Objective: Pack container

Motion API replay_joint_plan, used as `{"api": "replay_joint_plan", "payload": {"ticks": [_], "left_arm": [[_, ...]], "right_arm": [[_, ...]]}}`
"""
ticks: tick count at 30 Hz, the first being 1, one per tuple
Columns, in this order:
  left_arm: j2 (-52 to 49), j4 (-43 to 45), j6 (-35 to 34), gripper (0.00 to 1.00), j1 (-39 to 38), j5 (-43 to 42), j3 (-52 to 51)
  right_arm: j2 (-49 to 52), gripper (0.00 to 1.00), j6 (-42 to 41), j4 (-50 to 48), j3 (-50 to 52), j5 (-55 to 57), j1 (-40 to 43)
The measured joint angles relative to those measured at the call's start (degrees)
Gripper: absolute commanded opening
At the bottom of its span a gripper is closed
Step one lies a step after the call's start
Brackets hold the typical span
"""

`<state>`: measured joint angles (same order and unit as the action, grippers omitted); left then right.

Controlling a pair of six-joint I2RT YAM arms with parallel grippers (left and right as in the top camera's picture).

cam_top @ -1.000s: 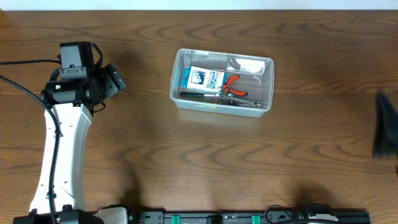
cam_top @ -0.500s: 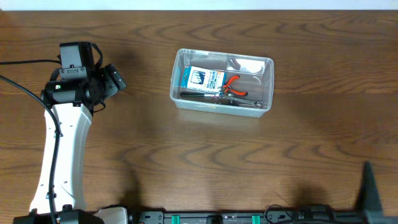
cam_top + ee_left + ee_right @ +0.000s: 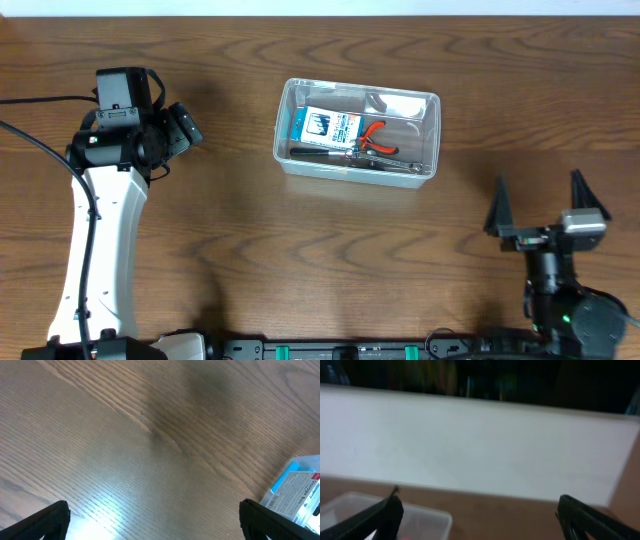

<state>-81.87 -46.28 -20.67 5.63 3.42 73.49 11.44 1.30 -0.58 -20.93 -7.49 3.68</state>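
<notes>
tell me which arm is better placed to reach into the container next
Left, probably. The left gripper sits level with the container, open and pointing toward its near end. The right gripper, also open, sits back by its own base, diagonally off the container's far corner, so it looks to have the longer reach.

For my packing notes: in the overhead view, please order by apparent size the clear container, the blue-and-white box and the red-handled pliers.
Largest: clear container.
Then: blue-and-white box.
Smallest: red-handled pliers.
All lie at similar distance from the camera.

Container (image 3: pixel 360 88) clear; box (image 3: pixel 330 126) blue-white; pliers (image 3: pixel 375 136) red-handled; table (image 3: pixel 300 250) brown, wavy wood grain; left arm (image 3: pixel 100 230) white.
</notes>
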Motion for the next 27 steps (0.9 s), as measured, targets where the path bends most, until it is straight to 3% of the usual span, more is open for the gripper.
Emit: {"api": "replay_joint_plan", "payload": {"ticks": [5,27], "left_arm": [[0.0,0.0,0.0,0.98,0.0,0.0,0.0],[0.0,0.0,0.0,0.98,0.0,0.0,0.0]], "right_arm": [[-0.3,0.99,-2.3,-7.7,7.9,-0.4,0.0],[-7.6,0.99,-3.7,-7.4,18.4,1.9,0.0]]}}
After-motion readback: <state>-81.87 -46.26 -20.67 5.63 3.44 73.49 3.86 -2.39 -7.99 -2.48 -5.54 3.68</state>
